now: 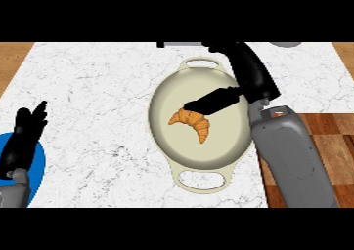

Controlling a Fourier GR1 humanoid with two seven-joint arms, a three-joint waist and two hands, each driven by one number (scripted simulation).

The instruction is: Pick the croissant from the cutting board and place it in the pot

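**Inspector A:** Classification of premises?

**Inspector B:** A kitchen, seen at a counter. The work surface is a white marble-patterned counter (pixel 100 97), with wood (pixel 10 58) showing beyond its far corners.

**Inspector A:** Supporting evidence?

**Inspector B:** Cookware and food. A cream oval pot (pixel 209 156) with a loop handle at each end stands on the counter, and a croissant (pixel 194 122) lies inside it. A wooden cutting board (pixel 339 146) lies to the right of the pot. A blue plate (pixel 37 171) shows at the left edge.
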